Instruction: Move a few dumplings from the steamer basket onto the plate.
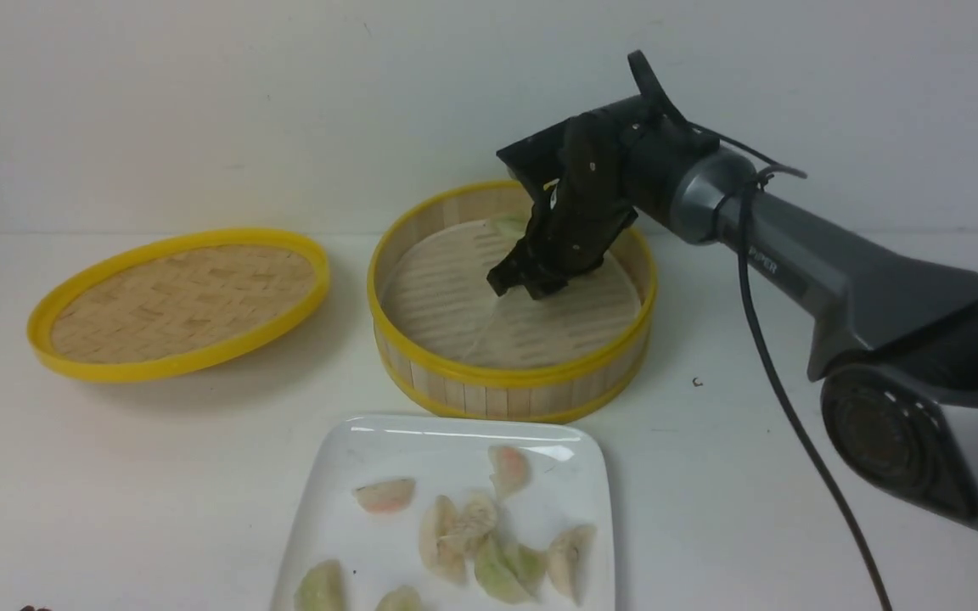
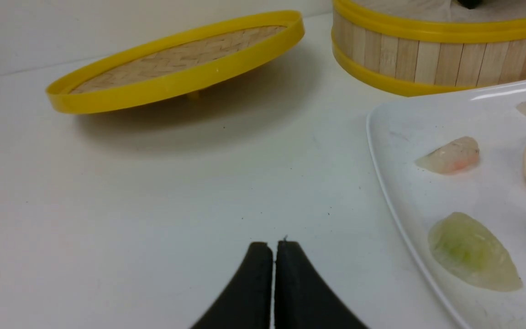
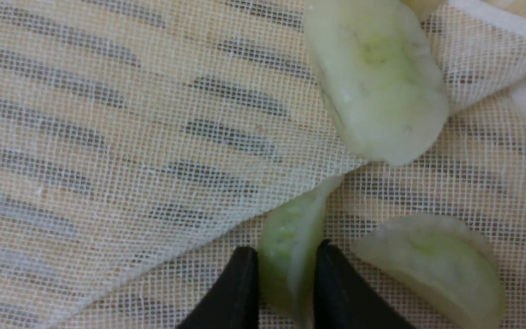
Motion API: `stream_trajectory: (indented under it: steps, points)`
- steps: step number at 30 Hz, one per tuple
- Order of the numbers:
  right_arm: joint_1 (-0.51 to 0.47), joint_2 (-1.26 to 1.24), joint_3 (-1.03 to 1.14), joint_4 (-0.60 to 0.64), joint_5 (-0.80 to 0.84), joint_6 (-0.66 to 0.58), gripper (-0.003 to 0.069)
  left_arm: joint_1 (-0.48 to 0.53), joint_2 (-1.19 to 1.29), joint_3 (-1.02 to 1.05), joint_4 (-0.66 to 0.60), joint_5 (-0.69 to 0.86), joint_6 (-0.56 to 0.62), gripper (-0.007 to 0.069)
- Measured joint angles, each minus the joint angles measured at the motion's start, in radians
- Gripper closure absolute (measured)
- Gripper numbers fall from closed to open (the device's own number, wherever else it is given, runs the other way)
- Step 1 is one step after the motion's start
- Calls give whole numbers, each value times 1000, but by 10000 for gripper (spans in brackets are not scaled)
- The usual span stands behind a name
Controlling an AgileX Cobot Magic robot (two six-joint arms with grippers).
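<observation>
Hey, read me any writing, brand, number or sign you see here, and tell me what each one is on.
"PIPER": pale lettering on the dark grey link of the robot's right arm, small but readable.
No writing shows on the round bamboo steamer basket with yellow rims, the yellow-rimmed woven lid or the glossy white square plate.

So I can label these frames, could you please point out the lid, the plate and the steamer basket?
Lid (image 1: 183,297): front view, on its woven middle.
Plate (image 1: 379,445): front view, on a bare part near its far edge.
Steamer basket (image 1: 497,397): front view, on its near outer wall.
</observation>
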Motion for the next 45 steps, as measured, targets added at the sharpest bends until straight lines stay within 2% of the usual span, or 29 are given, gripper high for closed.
stream_trajectory:
  steps: [3,9,13,16,20,22,24,30,31,32,34,36,40,41,42,43,44,45]
  points:
    - [1,-36,-26,9,123,16,520,0,0,0,0,0,0,631]
    - [6,-216,43,41,133,29,520,0,0,0,0,0,0,631]
    - [49,-462,330,120,133,41,520,0,0,0,0,0,0,631]
    - [105,-548,513,161,134,38,520,0,0,0,0,0,0,631]
    - [190,-559,709,179,134,30,520,0,0,0,0,0,0,631]
    - [203,-549,740,178,131,27,517,0,0,0,0,0,0,631]
    - [216,-532,777,172,118,27,485,0,0,0,0,0,0,631]
    - [217,-506,784,146,98,27,237,0,0,0,0,0,0,631]
    - [217,-507,784,146,98,27,230,0,0,0,0,0,0,631]
    - [217,-521,772,136,113,27,189,0,0,0,0,0,0,631]
    - [217,-546,758,123,116,42,185,0,0,0,0,0,0,631]
    - [217,-598,753,108,116,69,209,0,0,0,0,0,0,631]
    - [217,-865,754,63,122,149,445,0,0,0,0,0,0,631]
    - [217,-909,758,56,122,163,484,0,0,0,0,0,0,631]
    - [217,-1015,781,37,120,183,570,0,0,0,0,0,0,631]
    - [217,-1015,781,34,120,186,570,0,0,0,0,0,0,631]
    - [217,-1125,830,14,83,203,629,0,0,0,0,0,0,631]
    - [217,-1205,874,1,40,213,648,0,0,0,0,0,0,631]
